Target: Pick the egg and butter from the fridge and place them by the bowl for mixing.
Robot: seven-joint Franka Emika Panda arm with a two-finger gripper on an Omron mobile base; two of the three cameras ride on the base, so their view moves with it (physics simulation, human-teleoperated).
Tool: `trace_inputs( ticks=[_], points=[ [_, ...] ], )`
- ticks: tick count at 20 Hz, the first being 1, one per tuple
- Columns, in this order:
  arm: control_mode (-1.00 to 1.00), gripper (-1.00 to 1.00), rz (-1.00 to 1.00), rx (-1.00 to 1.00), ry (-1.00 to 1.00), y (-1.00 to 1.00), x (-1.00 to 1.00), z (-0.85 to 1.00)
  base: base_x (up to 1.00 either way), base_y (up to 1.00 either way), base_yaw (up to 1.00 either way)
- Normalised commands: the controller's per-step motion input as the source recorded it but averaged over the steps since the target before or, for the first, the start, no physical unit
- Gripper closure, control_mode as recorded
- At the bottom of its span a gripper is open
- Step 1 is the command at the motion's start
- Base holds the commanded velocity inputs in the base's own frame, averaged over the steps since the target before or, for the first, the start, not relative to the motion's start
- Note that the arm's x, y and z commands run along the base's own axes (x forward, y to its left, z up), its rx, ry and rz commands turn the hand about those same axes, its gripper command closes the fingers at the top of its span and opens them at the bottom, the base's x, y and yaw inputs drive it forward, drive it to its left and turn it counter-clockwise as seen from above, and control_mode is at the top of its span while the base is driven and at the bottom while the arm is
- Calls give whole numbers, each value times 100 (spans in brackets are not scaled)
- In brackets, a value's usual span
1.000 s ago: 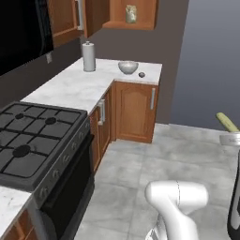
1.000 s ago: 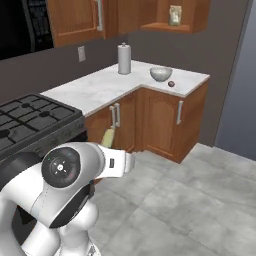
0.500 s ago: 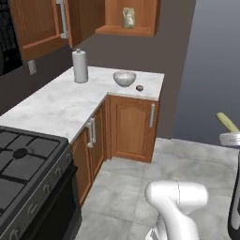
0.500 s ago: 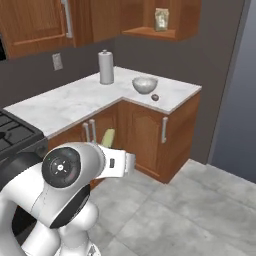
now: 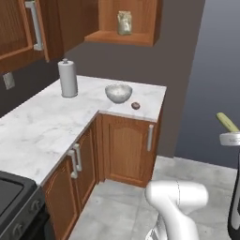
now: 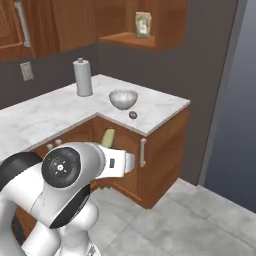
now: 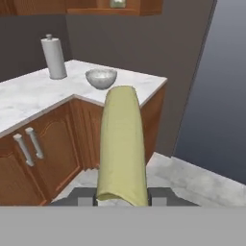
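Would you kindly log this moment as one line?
gripper: shut on butter | egg: on counter beside bowl | butter: not yet placed

Glossy bowl, marble-look counter

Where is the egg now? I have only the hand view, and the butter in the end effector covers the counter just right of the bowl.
Observer: The egg lies on the counter, in front of the bowl toward its right, near the counter's front edge.
Operator: Does it touch the bowl?
Observer: No. In the right base view a bare strip of counter separates them.
Operator: How does the butter sit in the end effector?
Observer: In the left base view the butter sticks up out of the shut end effector, tilted.
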Motion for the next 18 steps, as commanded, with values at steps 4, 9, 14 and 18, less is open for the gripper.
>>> trace_inputs(
  ticks=[4,9,14,18],
  points=[
    [100,100,0,0,0,0,0,0,100,-43,10],
    [100,100,0,0,0,0,0,0,100,-24,9],
    [100,100,0,0,0,0,0,0,100,0,6],
    [100,100,0,0,0,0,0,0,100,44,13]
  ],
)
